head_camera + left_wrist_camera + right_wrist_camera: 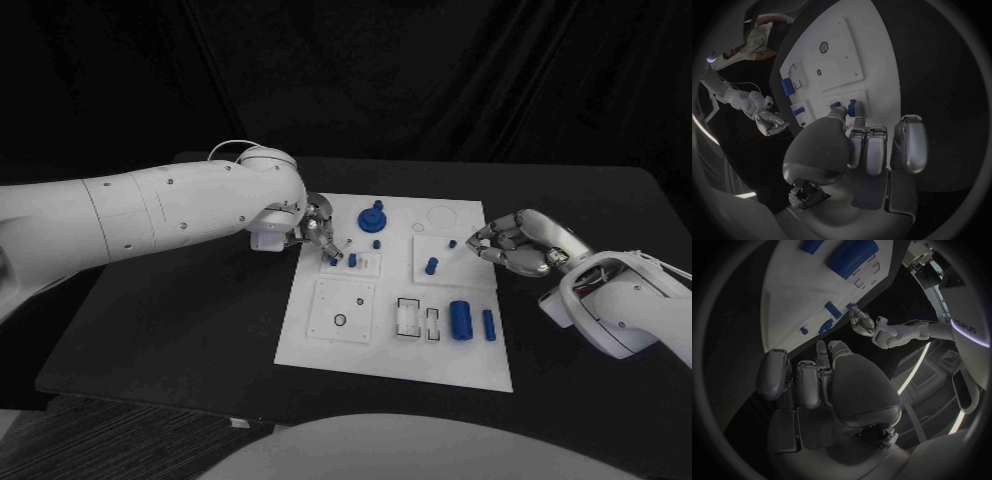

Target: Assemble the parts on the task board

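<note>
the white board point(378, 345) is lying flat in the middle of the black table point(173, 320), between the two hands. the left hand point(312, 232) is being held over the board's left edge, its fingertips point(335, 256) pointing down beside a small blue peg point(352, 260); in the left wrist view a blue peg point(852, 107) is seen right at the tips of the curled fingers point(869, 150), though whether it is being pinched or only touched cannot be told. just beyond that hand a round blue knob point(374, 217) is standing on the board, with another small peg point(376, 243) close by. the right hand point(516, 243) is being held at the board's right edge, its fingers curled in together (nothing is seen between them), and a small blue piece point(453, 243) and an upright blue peg point(431, 265) are sitting just beside it on the board. nearer the robot from that hand, a thick blue cylinder point(460, 320) and a slimmer blue bar point(489, 324) are lying side by side.
</note>
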`<state>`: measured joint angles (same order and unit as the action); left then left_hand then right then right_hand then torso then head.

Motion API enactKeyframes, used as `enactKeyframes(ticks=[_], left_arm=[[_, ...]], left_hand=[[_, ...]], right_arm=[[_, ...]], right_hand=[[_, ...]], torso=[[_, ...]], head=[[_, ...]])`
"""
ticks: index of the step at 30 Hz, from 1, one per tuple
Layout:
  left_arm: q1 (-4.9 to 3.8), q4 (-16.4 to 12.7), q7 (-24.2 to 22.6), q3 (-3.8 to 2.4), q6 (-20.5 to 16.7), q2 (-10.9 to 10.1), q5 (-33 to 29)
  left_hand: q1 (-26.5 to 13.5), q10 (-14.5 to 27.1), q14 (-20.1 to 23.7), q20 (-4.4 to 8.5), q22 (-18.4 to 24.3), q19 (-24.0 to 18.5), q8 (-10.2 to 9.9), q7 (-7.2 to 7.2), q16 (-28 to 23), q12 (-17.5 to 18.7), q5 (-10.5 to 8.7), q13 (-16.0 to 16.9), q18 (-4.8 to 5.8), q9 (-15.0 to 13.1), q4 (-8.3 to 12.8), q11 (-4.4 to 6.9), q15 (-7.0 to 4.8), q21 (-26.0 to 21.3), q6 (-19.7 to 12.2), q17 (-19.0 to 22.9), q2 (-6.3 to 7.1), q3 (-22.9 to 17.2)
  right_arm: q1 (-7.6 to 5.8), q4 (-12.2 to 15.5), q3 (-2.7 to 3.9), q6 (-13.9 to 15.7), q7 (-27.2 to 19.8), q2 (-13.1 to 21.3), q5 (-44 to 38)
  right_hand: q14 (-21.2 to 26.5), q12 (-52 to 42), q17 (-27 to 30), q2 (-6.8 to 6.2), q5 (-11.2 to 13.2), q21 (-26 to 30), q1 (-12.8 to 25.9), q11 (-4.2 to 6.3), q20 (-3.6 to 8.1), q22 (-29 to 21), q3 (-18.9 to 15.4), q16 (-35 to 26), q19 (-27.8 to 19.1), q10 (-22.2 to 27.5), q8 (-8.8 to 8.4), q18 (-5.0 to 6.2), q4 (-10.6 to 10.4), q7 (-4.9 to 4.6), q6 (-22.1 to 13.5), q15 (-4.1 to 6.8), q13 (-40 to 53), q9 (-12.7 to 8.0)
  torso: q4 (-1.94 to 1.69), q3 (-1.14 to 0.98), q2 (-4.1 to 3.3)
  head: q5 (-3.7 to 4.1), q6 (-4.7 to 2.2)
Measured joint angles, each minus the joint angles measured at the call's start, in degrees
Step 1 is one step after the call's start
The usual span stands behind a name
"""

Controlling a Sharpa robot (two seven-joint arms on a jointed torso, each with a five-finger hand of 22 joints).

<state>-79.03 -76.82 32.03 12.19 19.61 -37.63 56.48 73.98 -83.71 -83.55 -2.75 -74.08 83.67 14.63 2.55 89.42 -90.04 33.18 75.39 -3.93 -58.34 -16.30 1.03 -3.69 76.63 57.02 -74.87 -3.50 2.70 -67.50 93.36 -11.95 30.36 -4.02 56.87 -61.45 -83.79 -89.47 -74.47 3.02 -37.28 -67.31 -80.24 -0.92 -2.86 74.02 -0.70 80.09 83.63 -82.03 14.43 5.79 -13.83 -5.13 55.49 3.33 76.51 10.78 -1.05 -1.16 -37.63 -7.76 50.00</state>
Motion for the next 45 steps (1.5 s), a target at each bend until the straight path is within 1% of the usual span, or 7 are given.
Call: enactKeyframes(ticks=[5,8,13,19,28,37,45], left_arm=[[0.02,-0.3,0.1,-0.02,-0.2,-0.1,0.0],[0.02,-1.1,0.1,-0.02,-0.8,-0.6,0.0],[0.03,-3.3,0.1,-0.03,-3.0,-2.1,0.0],[0.06,-6.6,0.1,0.01,-7.3,-4.6,0.0],[0.07,-12.4,-0.4,0.02,-16.5,-9.9,-0.8],[0.31,-18.1,-2.0,0.05,-25.3,-14.7,-2.3],[3.57,-20.4,-3.6,0.08,-32.0,-15.4,-1.2]], left_hand=[[2.2,0.0,0.0,0.01,0.0,0.0,0.0,0.0,0.0,0.0,1.23,0.0,0.0,0.0,0.5,0.01,0.0,0.0,0.0,0.0,1.43,-3.7],[3.3,0.3,0.0,0.02,0.0,0.0,0.0,0.04,0.0,0.0,-1.98,0.0,0.0,-0.1,1.1,0.28,-0.01,0.0,0.0,0.0,2.55,-7.5],[-0.6,0.3,0.0,0.01,0.0,0.0,1.7,0.68,0.0,0.0,-3.03,0.0,0.0,-1.4,3.8,0.27,-0.01,0.0,-0.6,0.0,7.74,-20.7],[-2.6,0.2,0.0,0.01,0.0,0.0,1.7,1.37,0.0,0.0,-3.04,0.0,0.0,-1.4,6.9,0.18,-0.01,-0.7,-1.3,0.0,9.77,-25.4],[-2.6,0.2,0.0,0.0,0.0,0.0,1.7,1.4,0.0,0.0,-3.07,0.0,0.0,-1.4,7.8,0.17,-0.01,-0.7,-1.3,0.0,9.76,-26.2],[-3.3,0.0,0.0,-0.01,0.0,0.0,2.3,2.26,0.0,0.0,-6.58,0.0,0.0,-1.4,8.7,-0.01,0.0,-1.3,-1.6,0.0,10.35,-29.1],[-3.3,0.0,0.0,-0.02,0.0,0.0,2.3,2.26,0.0,0.0,-7.73,0.0,0.0,-1.4,9.3,-0.01,0.0,-1.3,-1.6,0.0,10.35,-29.8]], right_arm=[[0.0,0.0,0.0,-0.1,0.2,0.0,0.0],[0.0,0.0,0.0,-0.2,0.3,0.0,0.0],[0.0,0.0,0.0,-0.4,0.6,0.1,0.0],[0.0,0.0,0.0,-0.5,1.0,0.1,0.0],[0.0,-0.3,0.0,-0.9,1.7,-0.2,0.0],[0.0,-0.4,0.0,-1.2,2.3,-0.5,0.0],[0.0,-0.4,-0.01,-1.0,2.3,-0.7,0.0]], right_hand=[[0.0,0.0,0.0,0.0,0.0,1.3,0.0,0.0,0.0,0.0,0.0,-0.7,0.0,0.0,0.0,0.0,0.0,0.0,0.0,0.0,0.0,0.0],[0.0,0.0,0.0,0.0,0.0,1.3,0.0,0.0,0.0,0.0,0.0,-1.1,0.0,0.0,0.0,0.0,0.0,0.0,0.0,0.0,0.0,0.0],[0.0,0.1,0.0,0.0,0.0,2.2,0.0,0.0,0.0,0.0,0.0,-1.1,0.0,0.0,0.0,0.0,0.0,-0.01,0.0,0.0,0.0,0.0],[0.0,0.1,0.0,0.0,0.0,2.2,0.0,0.0,0.0,0.0,0.0,-1.1,0.0,0.0,0.0,0.01,0.0,-0.01,0.0,0.0,0.0,0.0],[0.0,0.3,0.0,0.0,0.0,3.3,0.0,-0.11,0.19,0.0,0.0,-1.6,-0.2,-0.1,0.0,0.01,0.0,-0.01,0.0,0.0,0.0,0.0],[0.0,0.3,0.0,-0.01,0.0,3.3,0.0,-0.1,0.19,0.0,0.0,-1.6,-0.2,-0.1,0.0,0.01,0.0,-0.01,0.0,0.0,0.0,0.0],[0.0,0.3,0.0,-0.01,0.0,3.3,0.0,-0.11,0.14,0.0,0.0,-1.6,-0.6,-0.1,0.0,0.01,0.0,-0.01,0.0,0.0,0.0,0.0]], torso=[[0.0,0.01,0.01],[0.0,0.01,0.01],[0.0,0.01,0.0],[0.0,0.0,0.02],[0.0,-0.07,0.09],[0.0,-0.08,0.09],[-0.04,-0.09,0.08]], head=[[-0.06,0.0],[-0.02,0.0],[-0.2,0.0],[-0.38,0.0],[-0.42,0.0],[-0.82,0.0],[-0.98,0.0]])
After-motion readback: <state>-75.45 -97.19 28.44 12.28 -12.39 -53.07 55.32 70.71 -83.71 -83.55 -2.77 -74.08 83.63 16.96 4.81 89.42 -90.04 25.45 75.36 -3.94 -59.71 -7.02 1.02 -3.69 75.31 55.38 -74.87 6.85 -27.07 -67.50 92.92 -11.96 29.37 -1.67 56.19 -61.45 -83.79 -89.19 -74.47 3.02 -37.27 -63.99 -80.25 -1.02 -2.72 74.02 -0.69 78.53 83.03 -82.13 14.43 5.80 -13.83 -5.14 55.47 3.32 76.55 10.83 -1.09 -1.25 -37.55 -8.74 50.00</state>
